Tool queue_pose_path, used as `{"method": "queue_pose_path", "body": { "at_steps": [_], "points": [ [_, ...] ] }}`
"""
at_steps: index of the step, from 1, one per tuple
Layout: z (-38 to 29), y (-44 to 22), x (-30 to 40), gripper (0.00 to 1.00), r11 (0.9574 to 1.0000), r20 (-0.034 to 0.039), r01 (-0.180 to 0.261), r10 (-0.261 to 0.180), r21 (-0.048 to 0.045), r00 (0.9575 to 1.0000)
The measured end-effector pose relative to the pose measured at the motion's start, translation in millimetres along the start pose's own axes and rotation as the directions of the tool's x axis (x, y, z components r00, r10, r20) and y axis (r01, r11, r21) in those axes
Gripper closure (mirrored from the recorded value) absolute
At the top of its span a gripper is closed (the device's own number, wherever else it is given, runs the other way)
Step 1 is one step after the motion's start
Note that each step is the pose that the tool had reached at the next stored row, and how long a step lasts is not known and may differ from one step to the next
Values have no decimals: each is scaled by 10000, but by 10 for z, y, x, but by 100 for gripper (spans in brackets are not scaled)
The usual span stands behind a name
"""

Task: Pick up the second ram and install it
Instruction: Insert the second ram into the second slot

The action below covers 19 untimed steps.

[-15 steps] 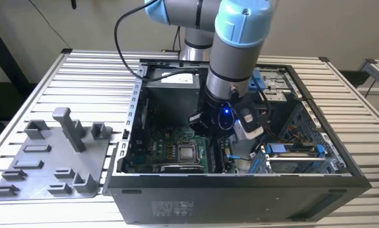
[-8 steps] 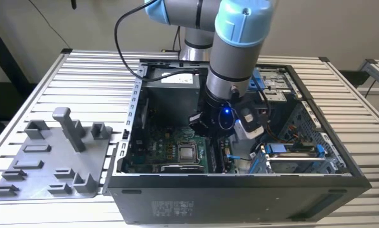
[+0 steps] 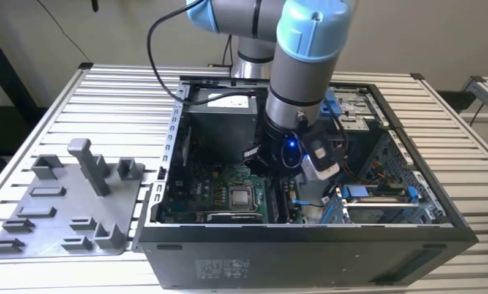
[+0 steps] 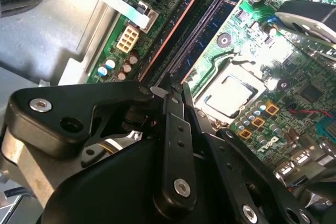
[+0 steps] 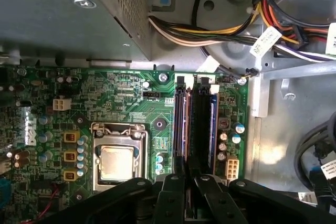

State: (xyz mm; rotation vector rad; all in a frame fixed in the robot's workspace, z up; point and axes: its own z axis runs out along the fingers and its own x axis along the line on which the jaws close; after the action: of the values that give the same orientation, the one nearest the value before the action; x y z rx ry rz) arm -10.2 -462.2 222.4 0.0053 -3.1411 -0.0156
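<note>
The second ram (image 5: 183,124) is a thin dark strip with a reddish edge, standing on edge in a memory slot of the green motherboard (image 5: 121,98). In the second wrist view the ram (image 4: 176,30) runs straight into the black fingertips. My gripper (image 5: 188,178) (image 4: 177,86) is down inside the computer case (image 3: 309,245), its two fingers closed to a narrow gap on the near end of the strip. In the exterior view the gripper (image 3: 277,180) hangs below the arm's wrist, over the right side of the board.
A silver CPU (image 5: 116,162) sits in its socket beside the slots. The power supply box (image 5: 68,14) and a cable bundle (image 5: 226,30) lie past the slots' far end. Blue drive brackets (image 3: 375,193) stand at the exterior view's right. A grey parts fixture (image 3: 64,202) lies left of the case.
</note>
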Motion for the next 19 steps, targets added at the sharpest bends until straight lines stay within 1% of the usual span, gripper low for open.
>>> {"method": "queue_pose_path", "body": {
  "at_steps": [5, 9, 16, 19],
  "points": [
    [32, -1, 0, 86, 10000, -2, 0, 0, 7, 10000],
    [36, -1, 0, 86, 10000, -2, 0, 0, 33, 10000],
    [36, -1, 0, 86, 10000, -2, -11, 11, 34, 10000],
    [36, 0, 0, 86, 9999, -1, -94, 94, 34, 10000]
  ]
}}
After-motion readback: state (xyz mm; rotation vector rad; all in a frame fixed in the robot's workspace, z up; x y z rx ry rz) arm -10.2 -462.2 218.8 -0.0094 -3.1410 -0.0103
